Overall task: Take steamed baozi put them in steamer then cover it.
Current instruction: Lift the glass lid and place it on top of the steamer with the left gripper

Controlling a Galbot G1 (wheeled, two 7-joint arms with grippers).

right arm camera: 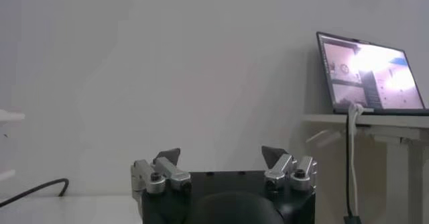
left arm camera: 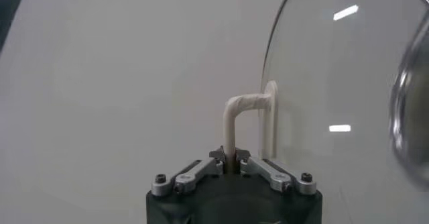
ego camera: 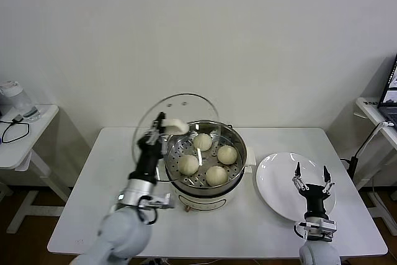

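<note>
Right gripper [ego camera: 311, 177] hovers nearest, over the white plate [ego camera: 276, 187], fingers spread, holding nothing | left gripper [ego camera: 159, 130] is clamped on the white handle [left arm camera: 236, 115] of the glass lid [ego camera: 175, 113], held upright at the steamer's [ego camera: 208, 181] far-left rim | four baozi [ego camera: 207, 159] sit inside on the perforated tray | all on a white table [ego camera: 99, 197].

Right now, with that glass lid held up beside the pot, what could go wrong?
1. The left hand pinches only the thin white handle of the glass lid, which stands on edge; it might swing or slip.
2. Lowered off-centre, the lid could catch the steamer rim or press a baozi.
The right hand waits open over the plate.
</note>
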